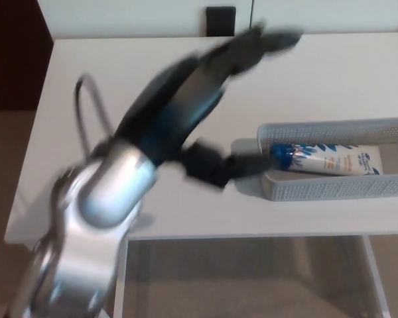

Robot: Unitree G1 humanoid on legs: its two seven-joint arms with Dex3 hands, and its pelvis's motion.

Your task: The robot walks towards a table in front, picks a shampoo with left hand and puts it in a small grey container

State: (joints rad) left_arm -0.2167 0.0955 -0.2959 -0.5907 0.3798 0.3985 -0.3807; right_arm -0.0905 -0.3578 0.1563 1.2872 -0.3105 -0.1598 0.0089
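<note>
Reaches in from the lower left over the white table (331, 79) with the left hand (215, 66), heavily blurred, fingers (268, 41) pointing toward the table's far edge and thumb (212, 165) low beside the left end of the small grey container (331, 189) — spread well apart and clasping nothing. Shows the shampoo (331, 159) lying on its side inside that mesh container at the table's right, blue cap toward the hand, white tube running rightward — no finger closed round it. Leaves the right hand out of sight.
</note>
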